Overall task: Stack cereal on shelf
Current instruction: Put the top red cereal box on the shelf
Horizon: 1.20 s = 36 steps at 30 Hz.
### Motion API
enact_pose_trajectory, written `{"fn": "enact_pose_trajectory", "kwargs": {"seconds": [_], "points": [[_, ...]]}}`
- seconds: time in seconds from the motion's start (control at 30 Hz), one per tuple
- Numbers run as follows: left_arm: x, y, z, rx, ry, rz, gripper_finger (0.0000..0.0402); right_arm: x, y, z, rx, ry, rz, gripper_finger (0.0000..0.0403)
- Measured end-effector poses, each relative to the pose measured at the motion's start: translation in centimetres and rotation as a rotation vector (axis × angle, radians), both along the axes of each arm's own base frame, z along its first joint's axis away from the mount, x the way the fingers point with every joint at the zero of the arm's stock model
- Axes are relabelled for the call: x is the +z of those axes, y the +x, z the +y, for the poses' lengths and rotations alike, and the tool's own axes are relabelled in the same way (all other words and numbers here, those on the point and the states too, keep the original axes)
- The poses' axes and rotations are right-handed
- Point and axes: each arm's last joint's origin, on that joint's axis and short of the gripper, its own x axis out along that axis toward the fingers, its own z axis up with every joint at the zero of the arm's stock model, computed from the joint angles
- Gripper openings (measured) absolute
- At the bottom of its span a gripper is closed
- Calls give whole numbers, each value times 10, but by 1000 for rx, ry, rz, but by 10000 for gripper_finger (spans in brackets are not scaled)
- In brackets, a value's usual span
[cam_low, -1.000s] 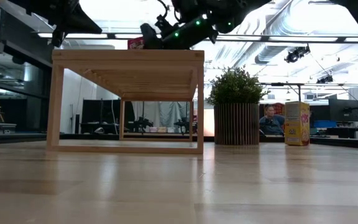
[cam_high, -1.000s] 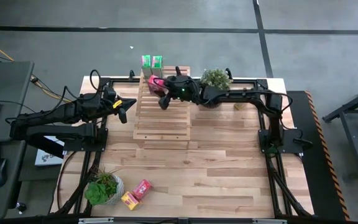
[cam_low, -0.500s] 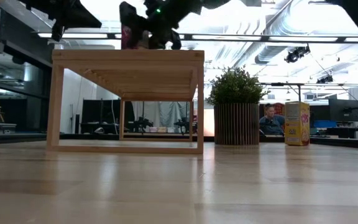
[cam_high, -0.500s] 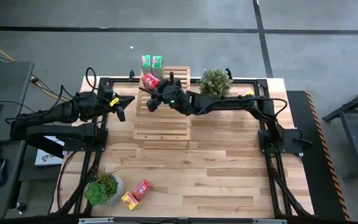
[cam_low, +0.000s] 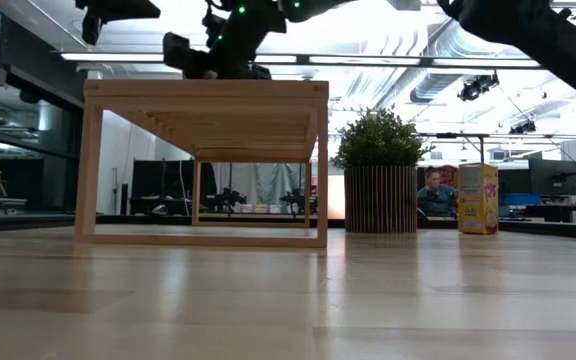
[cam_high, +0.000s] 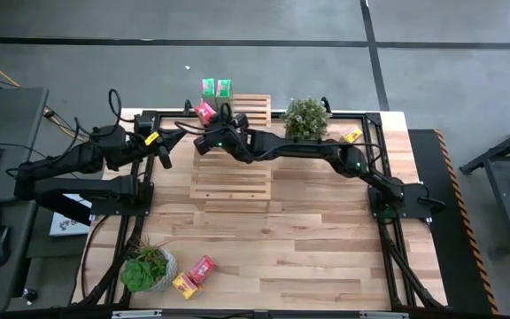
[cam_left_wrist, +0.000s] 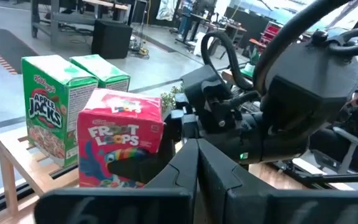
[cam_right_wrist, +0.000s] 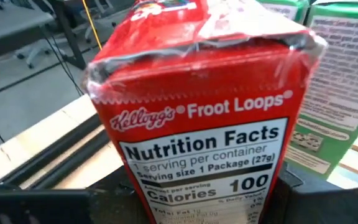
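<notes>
Red Froot Loops box (cam_right_wrist: 197,118) sits clamped between the right gripper (cam_high: 209,133) jaws, upper centre of high view, over the slatted shelf (cam_high: 230,173) beside two green Apple Jacks boxes (cam_left_wrist: 64,112). Left gripper (cam_high: 166,142) jaws closed, empty. Only wrist views show labels.

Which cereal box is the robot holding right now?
The red Froot Loops box over the far end of the shelf, in the right gripper. The two green boxes stand free behind it; the others sit elsewhere on the table.
</notes>
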Motion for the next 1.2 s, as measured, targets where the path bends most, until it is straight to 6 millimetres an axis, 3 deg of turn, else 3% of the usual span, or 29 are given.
{"fn": "enact_pose_trajectory", "kwargs": {"seconds": [0.6, 1.0, 1.2], "points": [[0, 0, 0, -1, 0, 3, 0, -5, -2, -6, -46, 11, 4, 179], [0, 0, 0, 0, -2, 2, 0, -5, -3, -11, -42, 40, -6, 249], [0, 0, 0, 0, -3, 3, 0, 5, -9, -10, -21, 12, 44, 261]]}}
